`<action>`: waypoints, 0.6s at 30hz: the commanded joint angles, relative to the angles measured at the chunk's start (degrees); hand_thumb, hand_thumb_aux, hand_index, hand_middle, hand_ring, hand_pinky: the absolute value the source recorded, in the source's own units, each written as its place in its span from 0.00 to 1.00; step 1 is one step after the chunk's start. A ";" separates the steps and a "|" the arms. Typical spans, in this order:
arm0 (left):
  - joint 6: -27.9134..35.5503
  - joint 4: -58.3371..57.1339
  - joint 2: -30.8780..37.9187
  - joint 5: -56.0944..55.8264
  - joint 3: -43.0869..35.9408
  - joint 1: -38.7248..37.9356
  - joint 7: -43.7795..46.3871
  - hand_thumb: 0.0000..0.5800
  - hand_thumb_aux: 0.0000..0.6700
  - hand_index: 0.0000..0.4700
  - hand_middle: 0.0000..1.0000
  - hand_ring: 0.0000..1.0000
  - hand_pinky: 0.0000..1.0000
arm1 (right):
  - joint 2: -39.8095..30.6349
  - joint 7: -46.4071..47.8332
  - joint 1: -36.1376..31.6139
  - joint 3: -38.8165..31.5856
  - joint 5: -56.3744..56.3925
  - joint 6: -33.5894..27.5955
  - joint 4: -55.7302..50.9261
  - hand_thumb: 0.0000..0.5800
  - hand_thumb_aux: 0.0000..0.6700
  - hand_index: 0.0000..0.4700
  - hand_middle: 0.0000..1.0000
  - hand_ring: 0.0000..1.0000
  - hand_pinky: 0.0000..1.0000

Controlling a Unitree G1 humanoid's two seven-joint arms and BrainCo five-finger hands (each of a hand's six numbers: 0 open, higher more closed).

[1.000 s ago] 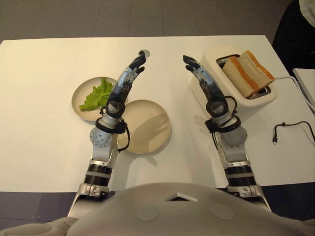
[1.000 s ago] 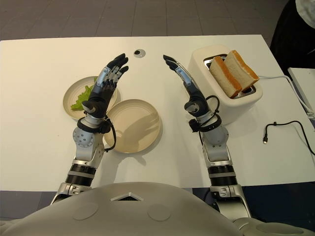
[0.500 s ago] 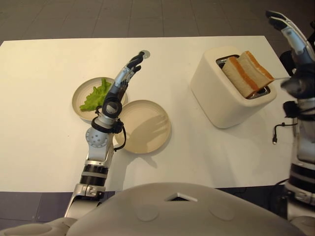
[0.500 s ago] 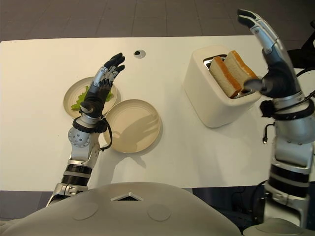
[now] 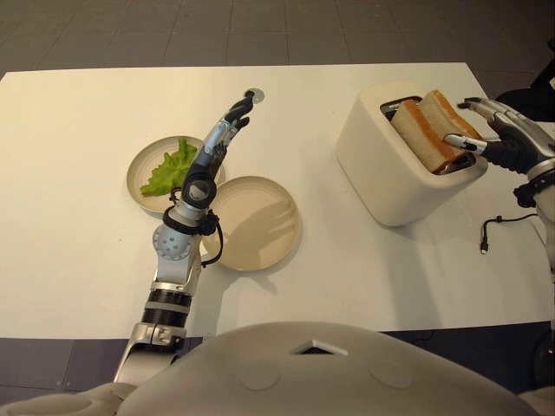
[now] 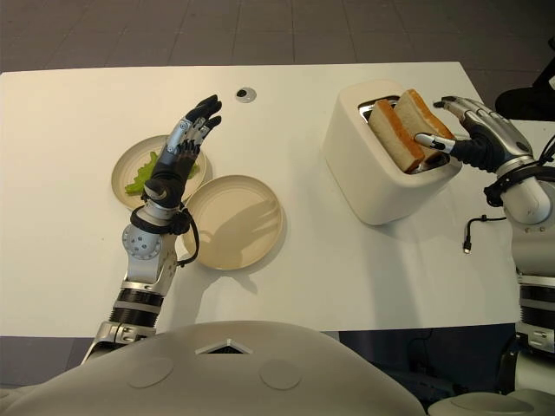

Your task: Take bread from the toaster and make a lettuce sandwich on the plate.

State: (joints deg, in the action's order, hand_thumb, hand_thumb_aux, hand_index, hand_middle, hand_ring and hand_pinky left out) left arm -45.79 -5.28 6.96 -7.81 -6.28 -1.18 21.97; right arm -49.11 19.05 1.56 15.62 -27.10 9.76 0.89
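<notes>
My right hand, almost fully open and empty, sits at the bread in the toaster; my left hand hovers open over the lettuce.

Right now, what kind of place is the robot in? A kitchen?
Likely a test room set up for kitchen practice, not a home kitchen: a white table on a grey tiled floor, a white toaster holding two bread slices, and a green lettuce leaf on a round beige plate.

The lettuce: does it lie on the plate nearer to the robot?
No, the lettuce lies on the farther plate, while the nearer plate is bare.
</notes>
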 commanded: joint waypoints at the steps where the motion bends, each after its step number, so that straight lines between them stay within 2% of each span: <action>1: -0.12 -1.32 0.74 0.89 0.38 0.46 0.00 0.00 0.00 0.00 0.00 0.00 0.00 | -0.42 -0.85 -0.92 -0.82 0.27 0.19 -1.01 1.00 1.00 1.00 0.00 0.00 0.00; 4: -0.38 -1.74 1.03 0.99 0.48 0.60 -0.12 0.00 0.00 0.00 0.00 0.00 0.00 | -0.07 -2.26 -2.13 0.79 2.41 1.07 -0.18 1.00 1.00 1.00 0.18 0.18 0.18; 6: -0.50 -1.97 1.12 1.06 0.53 0.76 -0.24 0.00 0.00 0.00 0.00 0.00 0.00 | 0.37 -3.54 -3.13 1.72 3.91 1.82 0.39 1.00 1.00 1.00 0.48 0.48 0.48; 7: -0.54 -2.05 1.17 1.07 0.56 0.86 -0.28 0.00 0.00 0.00 0.00 0.00 0.00 | 0.65 -4.44 -3.65 2.28 4.60 2.17 0.80 1.00 1.00 1.00 0.67 0.67 0.67; 8: -0.65 -2.19 1.26 1.17 0.70 1.00 -0.39 0.00 0.00 0.00 0.00 0.00 0.00 | 1.08 -5.49 -4.35 3.03 5.37 2.54 1.51 1.00 1.00 1.00 0.75 0.75 0.75; 9: -0.78 -2.33 1.41 1.68 1.01 1.14 -0.72 0.00 0.00 0.00 0.00 0.00 0.00 | 1.51 -6.51 -5.08 3.57 6.04 3.01 2.19 1.00 1.00 1.00 0.93 0.93 0.93; 10: -0.49 -2.82 1.77 3.79 1.88 1.56 -1.91 0.00 0.00 0.00 0.00 0.00 0.00 | 2.12 -7.72 -5.91 4.24 7.03 3.80 2.94 1.00 1.00 1.00 1.00 1.00 1.00; 14: 3.31 -6.87 6.20 23.93 7.61 4.89 -13.90 0.00 0.00 0.00 0.00 0.00 0.00 | 4.88 -11.32 -7.81 7.67 12.25 7.26 5.41 1.00 1.00 1.00 1.00 1.00 1.00; 18: 14.13 -10.32 18.75 48.51 9.23 6.34 -27.79 0.00 0.00 0.00 0.00 0.00 0.00 | 7.25 -13.44 -10.58 10.21 18.47 9.76 8.74 1.00 1.00 1.00 1.00 1.00 1.00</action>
State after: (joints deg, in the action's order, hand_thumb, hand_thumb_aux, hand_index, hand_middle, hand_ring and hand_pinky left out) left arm -37.83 -13.16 18.84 29.98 2.03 4.46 -0.32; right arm -43.58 6.71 -6.40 23.60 -12.98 18.21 6.69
